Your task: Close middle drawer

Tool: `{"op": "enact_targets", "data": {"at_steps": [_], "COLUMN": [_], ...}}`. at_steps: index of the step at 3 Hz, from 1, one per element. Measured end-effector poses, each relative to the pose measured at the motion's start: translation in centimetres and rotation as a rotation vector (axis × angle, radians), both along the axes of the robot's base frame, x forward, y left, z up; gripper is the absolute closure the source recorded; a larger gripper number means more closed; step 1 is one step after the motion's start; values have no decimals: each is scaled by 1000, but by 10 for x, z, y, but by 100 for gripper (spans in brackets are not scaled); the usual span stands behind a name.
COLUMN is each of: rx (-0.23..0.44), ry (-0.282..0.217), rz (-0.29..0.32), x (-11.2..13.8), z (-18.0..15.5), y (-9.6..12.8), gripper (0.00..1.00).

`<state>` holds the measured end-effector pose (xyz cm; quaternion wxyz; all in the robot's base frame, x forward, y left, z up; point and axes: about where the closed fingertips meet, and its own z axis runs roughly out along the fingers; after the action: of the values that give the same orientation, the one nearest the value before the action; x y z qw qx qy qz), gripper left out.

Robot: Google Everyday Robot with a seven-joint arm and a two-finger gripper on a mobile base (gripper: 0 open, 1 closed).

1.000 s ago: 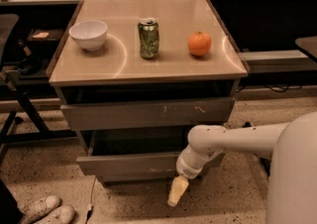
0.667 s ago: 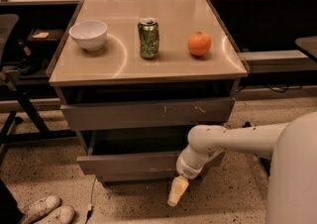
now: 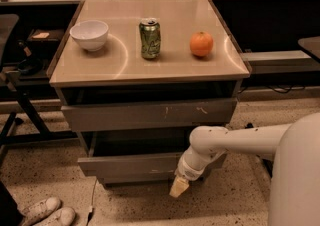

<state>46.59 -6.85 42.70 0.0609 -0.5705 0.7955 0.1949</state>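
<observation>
The middle drawer (image 3: 127, 166) stands pulled out from the grey cabinet, and its dark inside shows above its plain grey front panel. Above it is the drawer front with pale yellowish scratch marks (image 3: 150, 114). My white arm reaches in from the right. The gripper (image 3: 179, 187), with a pale yellowish tip pointing down towards the floor, is at the right part of the middle drawer's front panel, at its lower edge. I cannot tell whether it touches the panel.
On the cabinet top (image 3: 150, 65) stand a white bowl (image 3: 89, 34), a green can (image 3: 149, 38) and an orange (image 3: 201, 44). A chair frame (image 3: 20, 105) is at the left. White shoes (image 3: 47, 212) lie on the floor at the lower left. My own body (image 3: 295, 180) fills the lower right.
</observation>
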Motion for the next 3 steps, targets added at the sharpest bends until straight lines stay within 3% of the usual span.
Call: {"op": "enact_targets", "data": {"at_steps": [2, 3], "rx": [4, -1], "ry": [-17, -43], "rz": [12, 22], "x": [15, 39], "z": [-4, -3], "y": [4, 8], "gripper": [88, 100]}}
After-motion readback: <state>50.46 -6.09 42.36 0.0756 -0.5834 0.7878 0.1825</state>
